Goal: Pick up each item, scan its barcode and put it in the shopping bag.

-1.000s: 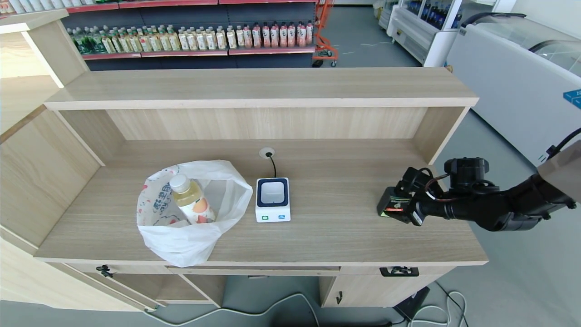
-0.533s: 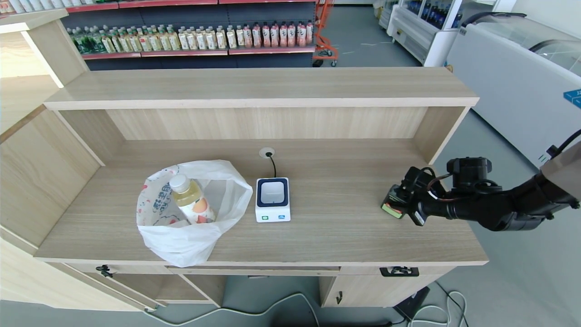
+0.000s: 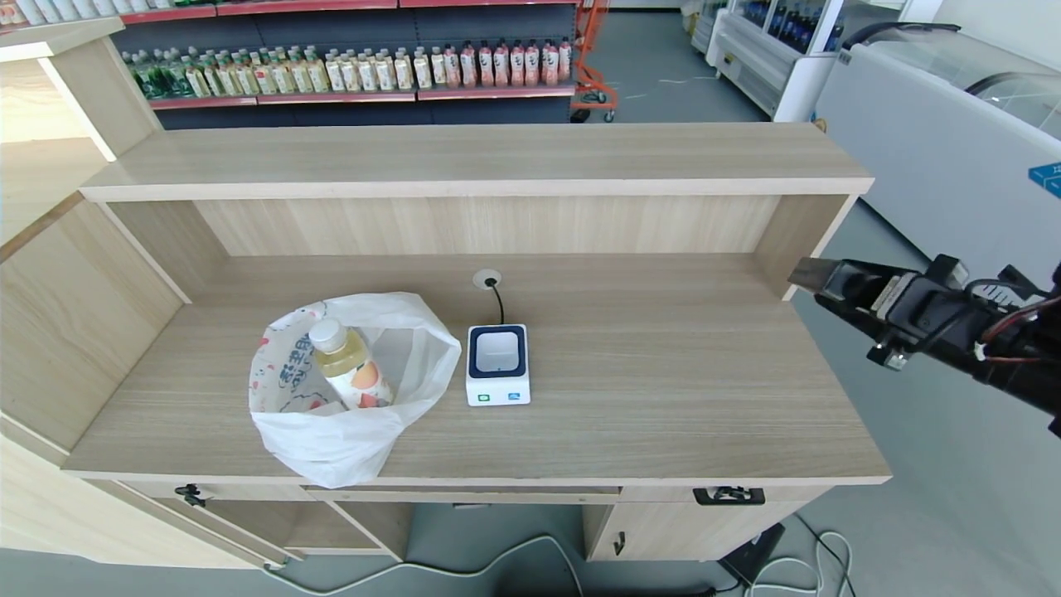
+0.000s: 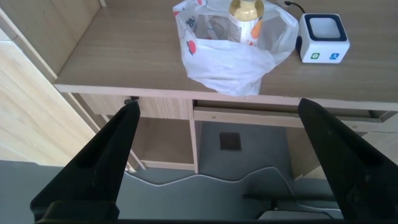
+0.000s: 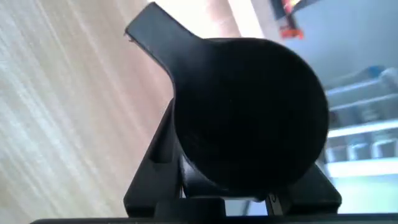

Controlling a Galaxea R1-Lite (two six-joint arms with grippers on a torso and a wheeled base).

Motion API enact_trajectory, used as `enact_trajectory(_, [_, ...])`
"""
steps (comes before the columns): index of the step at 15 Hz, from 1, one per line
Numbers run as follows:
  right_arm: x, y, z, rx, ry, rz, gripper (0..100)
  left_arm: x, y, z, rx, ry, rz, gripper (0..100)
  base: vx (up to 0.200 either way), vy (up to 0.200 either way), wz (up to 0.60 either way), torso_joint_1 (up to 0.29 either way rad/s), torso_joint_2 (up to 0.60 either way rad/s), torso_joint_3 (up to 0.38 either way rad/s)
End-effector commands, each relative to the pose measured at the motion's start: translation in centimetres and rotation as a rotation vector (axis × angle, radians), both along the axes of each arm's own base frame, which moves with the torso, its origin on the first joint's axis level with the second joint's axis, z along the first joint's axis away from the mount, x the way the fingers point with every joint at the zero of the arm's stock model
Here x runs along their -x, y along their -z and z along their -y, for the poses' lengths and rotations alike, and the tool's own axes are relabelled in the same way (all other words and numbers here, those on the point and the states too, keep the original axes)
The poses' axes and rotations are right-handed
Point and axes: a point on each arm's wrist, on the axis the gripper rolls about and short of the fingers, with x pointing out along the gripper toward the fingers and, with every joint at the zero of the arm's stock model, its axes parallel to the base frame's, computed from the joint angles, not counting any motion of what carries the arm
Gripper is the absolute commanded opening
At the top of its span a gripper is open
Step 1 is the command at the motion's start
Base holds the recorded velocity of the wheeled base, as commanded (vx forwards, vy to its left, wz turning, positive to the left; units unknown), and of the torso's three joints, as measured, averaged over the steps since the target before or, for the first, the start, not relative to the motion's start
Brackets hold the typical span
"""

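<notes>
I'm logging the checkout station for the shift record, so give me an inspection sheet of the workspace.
Surface: light wooden counter with a raised back shelf.
Job's things: shopping bag open on the counter's left, a bottle leaning inside it; scanner close beside the bag on its right.
Clutter: nothing seen.
Grippers: left pincer open and empty, high in front of the counter; right pincer off the counter's right end.
Cables: scanner cable runs back into a hole in the counter; loose floor cables under the counter.
Surroundings: shelves of bottled drinks behind, chest freezers to the right.
</notes>
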Motion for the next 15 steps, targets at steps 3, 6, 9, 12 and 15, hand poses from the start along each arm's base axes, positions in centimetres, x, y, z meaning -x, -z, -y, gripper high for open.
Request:
enact_trajectory(3, [5.5, -4.7, -5.1, 0.413, -0.332, 0.650, 0, 0.0, 0.0, 0.0, 0.001, -0.001, 0.001, 100, 0.000, 0.000, 0.00, 0.000, 0.00, 0.000])
enact_trajectory(6, [7.4, -5.7, -6.2, 0.570, -0.535, 0.984, 0, 0.0, 0.0, 0.0, 0.001, -0.001, 0.001, 100, 0.000, 0.000, 0.00, 0.000, 0.00, 0.000])
enact_trajectory(9, [8.4, -6.2, -6.2, 0.702, -0.583, 1.197, 0, 0.0, 0.0, 0.0, 0.001, -0.001, 0.001, 100, 0.000, 0.000, 0.00, 0.000, 0.00, 0.000])
enact_trajectory(12, [9.5, -6.8, -6.0, 0.739, -0.582, 1.271, 0, 0.0, 0.0, 0.0, 0.001, -0.001, 0.001, 100, 0.000, 0.000, 0.00, 0.000, 0.00, 0.000])
enact_trajectory(15, [11.7, -7.2, -5.7, 0.761, -0.590, 1.334, 0, 0.0, 0.0, 0.0, 0.001, -0.001, 0.001, 100, 0.000, 0.000, 0.00, 0.000, 0.00, 0.000])
